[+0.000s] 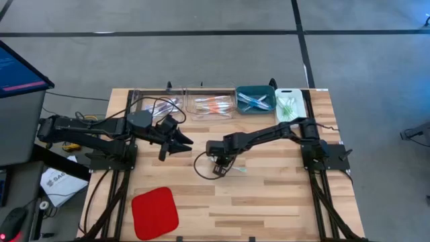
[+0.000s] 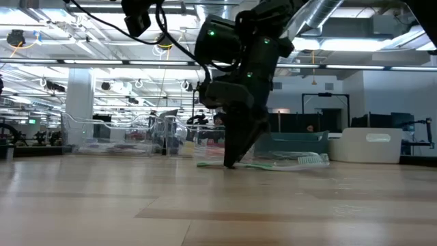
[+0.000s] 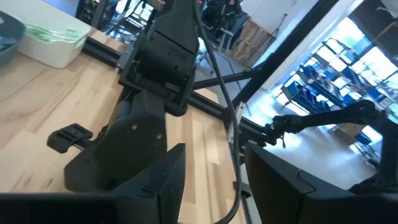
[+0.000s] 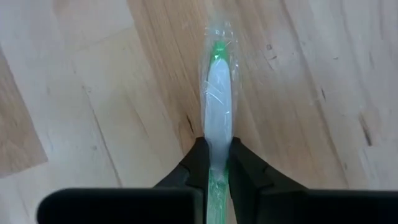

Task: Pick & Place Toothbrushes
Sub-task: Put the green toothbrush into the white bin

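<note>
Down at mid-bench (image 1: 269,202), the right hand (image 4: 215,163) is clamped on a green-and-white wrapped toothbrush (image 4: 217,112) that lies flat on the wood. Other toothbrushes sit sorted in the far-edge bins: clear bins (image 1: 211,105), a teal bin (image 1: 255,99), a white bin (image 1: 290,104). Meanwhile the left hand (image 1: 180,142) hovers nearby, fingers apart and empty.

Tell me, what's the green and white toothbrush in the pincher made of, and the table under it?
The green and white toothbrush looks like smooth plastic, sealed in a thin clear wrapper: it crinkles and shines around the handle. The right gripper is shut on it. The pale plank table looks like wood with a flat, dull finish: you can see grain lines, seams and small dark marks.
</note>
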Robot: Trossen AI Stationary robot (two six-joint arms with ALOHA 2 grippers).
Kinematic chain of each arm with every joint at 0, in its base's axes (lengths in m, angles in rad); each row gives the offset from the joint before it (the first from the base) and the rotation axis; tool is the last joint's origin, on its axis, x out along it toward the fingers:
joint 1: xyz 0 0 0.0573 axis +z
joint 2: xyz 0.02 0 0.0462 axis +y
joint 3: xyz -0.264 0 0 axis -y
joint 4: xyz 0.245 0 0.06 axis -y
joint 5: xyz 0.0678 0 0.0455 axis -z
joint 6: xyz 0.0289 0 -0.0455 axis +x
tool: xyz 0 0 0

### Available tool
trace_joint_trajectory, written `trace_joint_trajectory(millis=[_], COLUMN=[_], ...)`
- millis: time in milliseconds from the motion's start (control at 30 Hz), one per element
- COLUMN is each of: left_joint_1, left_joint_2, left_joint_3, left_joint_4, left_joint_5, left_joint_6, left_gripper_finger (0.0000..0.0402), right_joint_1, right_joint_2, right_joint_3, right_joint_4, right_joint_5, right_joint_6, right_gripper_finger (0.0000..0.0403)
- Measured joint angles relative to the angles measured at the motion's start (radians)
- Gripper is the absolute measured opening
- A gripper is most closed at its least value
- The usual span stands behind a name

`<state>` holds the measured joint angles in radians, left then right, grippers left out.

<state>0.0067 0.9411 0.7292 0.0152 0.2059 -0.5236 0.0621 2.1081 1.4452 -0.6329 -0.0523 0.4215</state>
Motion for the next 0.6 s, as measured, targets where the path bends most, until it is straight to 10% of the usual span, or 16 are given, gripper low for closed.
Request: trace_joint_trajectory(millis=[600], left_joint_1=[0.0], left_joint_2=[0.0], left_joint_3=[0.0], left_joint_4=[0.027], left_joint_5=[0.011], left_joint_6=[0.021], left_gripper_finger=[0.0158], right_joint_1=[-0.055], right_joint_2=[-0.03], right_joint_3=[0.37], right_joint_4=[-0.421], right_joint_5=[0.054], right_joint_6=[-0.002], right_gripper_finger=[0.0004])
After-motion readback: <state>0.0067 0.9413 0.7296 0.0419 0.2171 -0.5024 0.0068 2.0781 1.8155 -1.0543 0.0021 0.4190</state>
